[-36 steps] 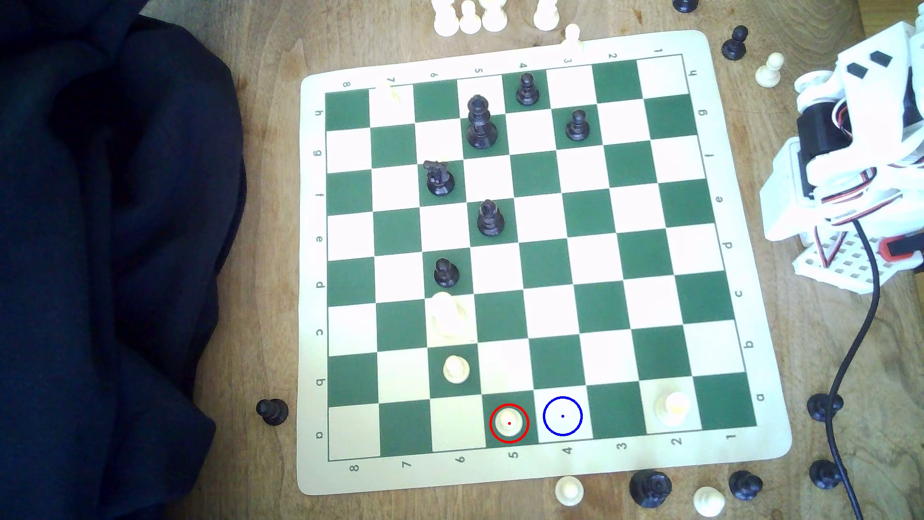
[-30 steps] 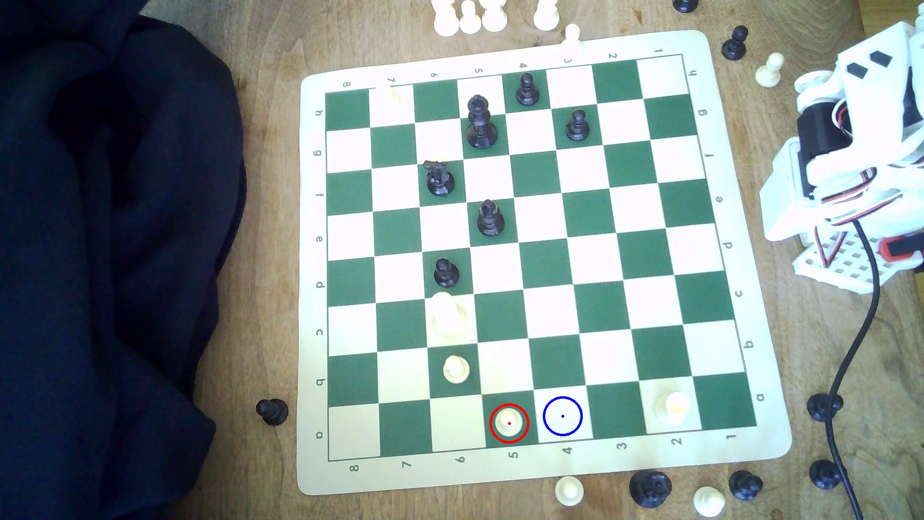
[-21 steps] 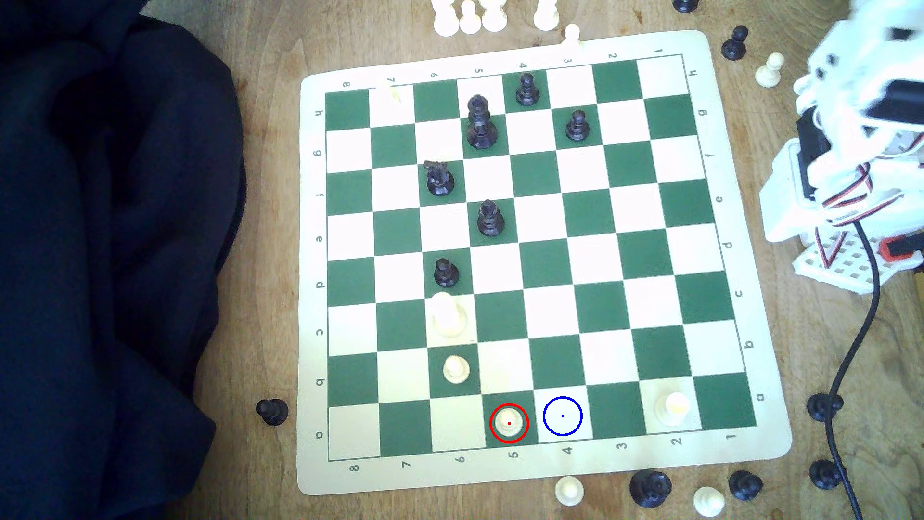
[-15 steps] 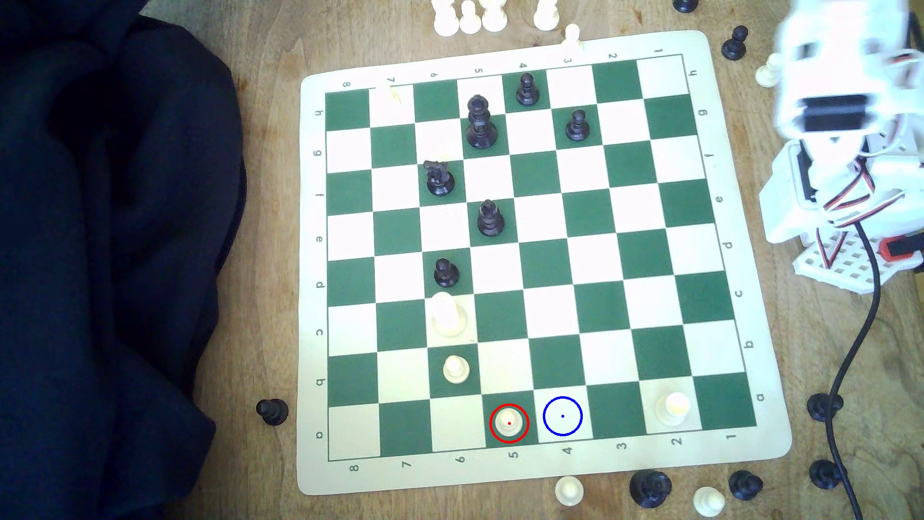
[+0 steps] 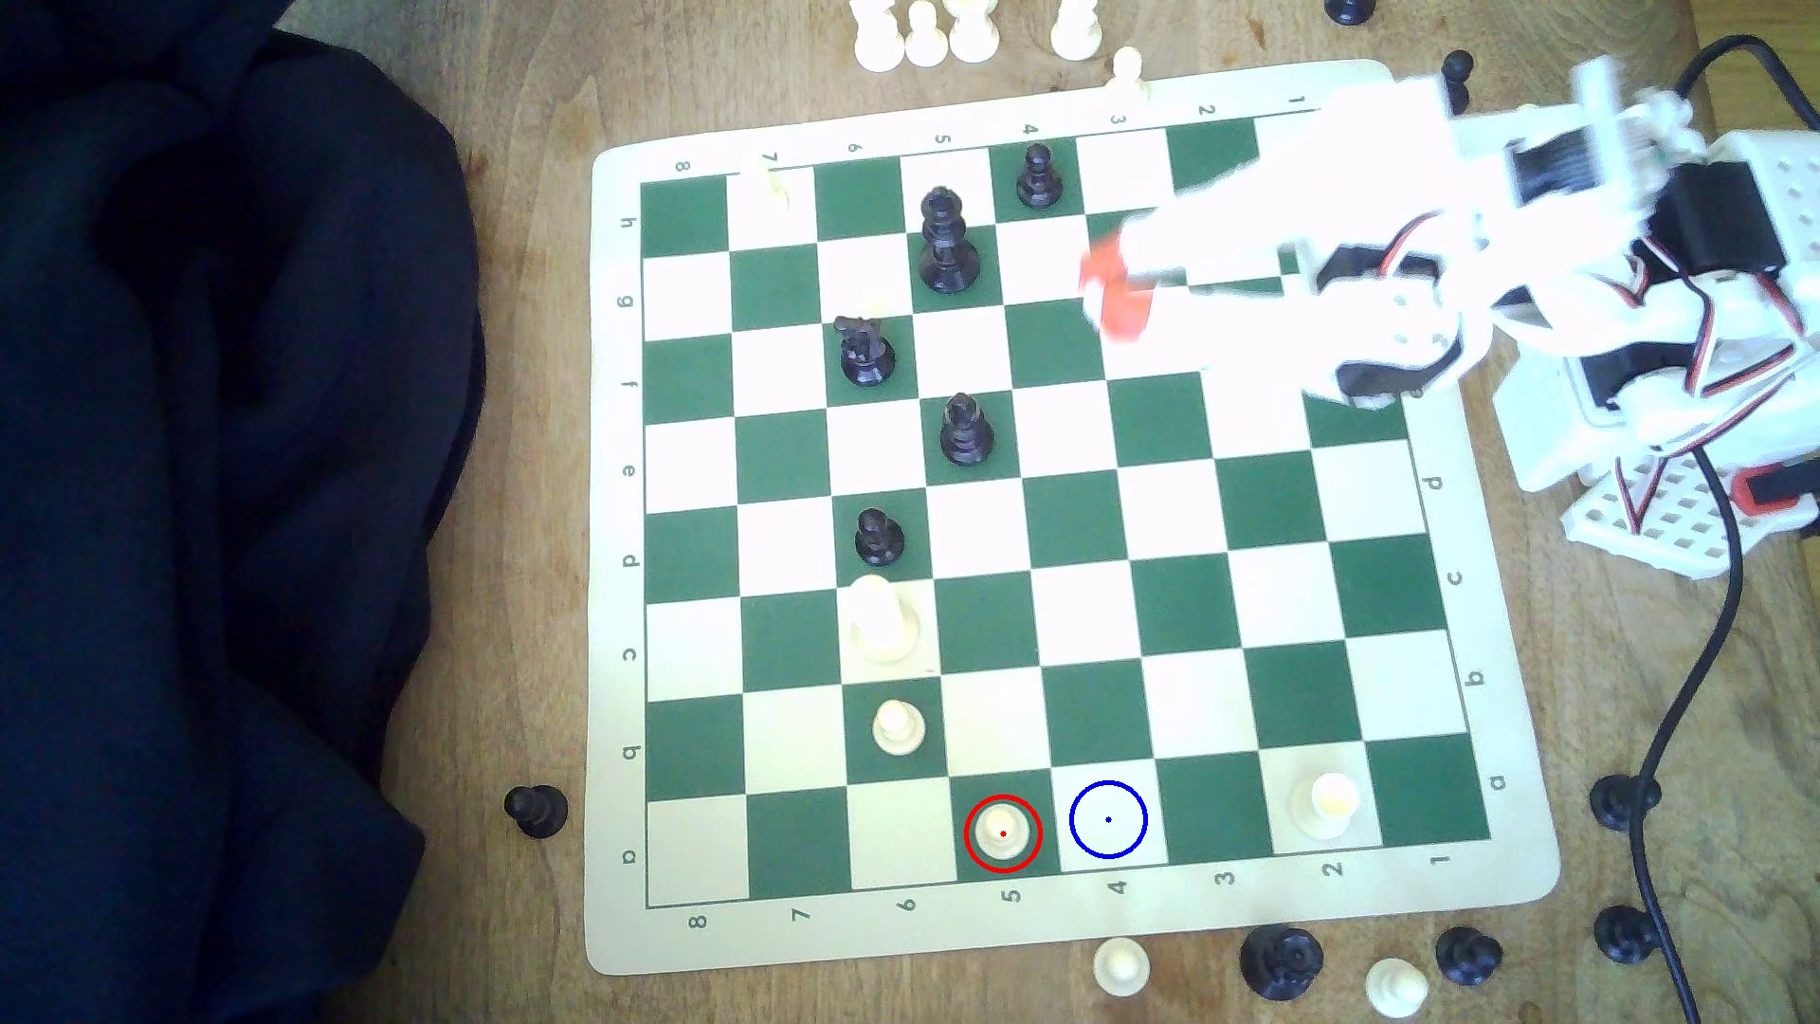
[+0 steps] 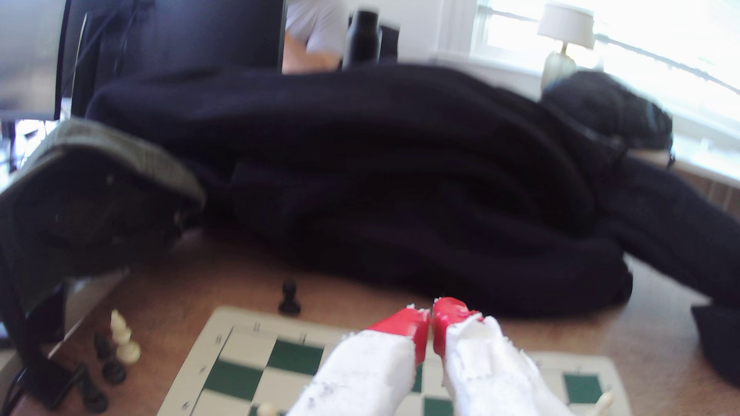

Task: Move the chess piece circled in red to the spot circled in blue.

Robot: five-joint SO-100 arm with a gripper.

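The chess piece [image 5: 1003, 833], a small cream pawn ringed in red, stands on a green square in the board's near row in the exterior view. Just to its right in that view lies the spot [image 5: 1108, 819], a cream square with a blue circle and dot, with nothing on it. My gripper [image 5: 1111, 290], white with red tips, hangs blurred over the board's far right part, far from the pawn. In the wrist view the gripper [image 6: 431, 325] has its red tips pressed together, holding nothing.
The green and cream board [image 5: 1517, 748] lies on a wooden table. Black pieces [image 5: 945, 241] and a taller cream piece [image 5: 881, 620] stand on it. Loose pieces [image 5: 1280, 960] sit around its edges. A dark cloth [image 5: 217, 512] covers the exterior view's left. A black cable [image 5: 1674, 729] trails at the right.
The arm has unfolded from its rest at the exterior view's right edge and swung out over the board's far right squares. No chess piece has moved.
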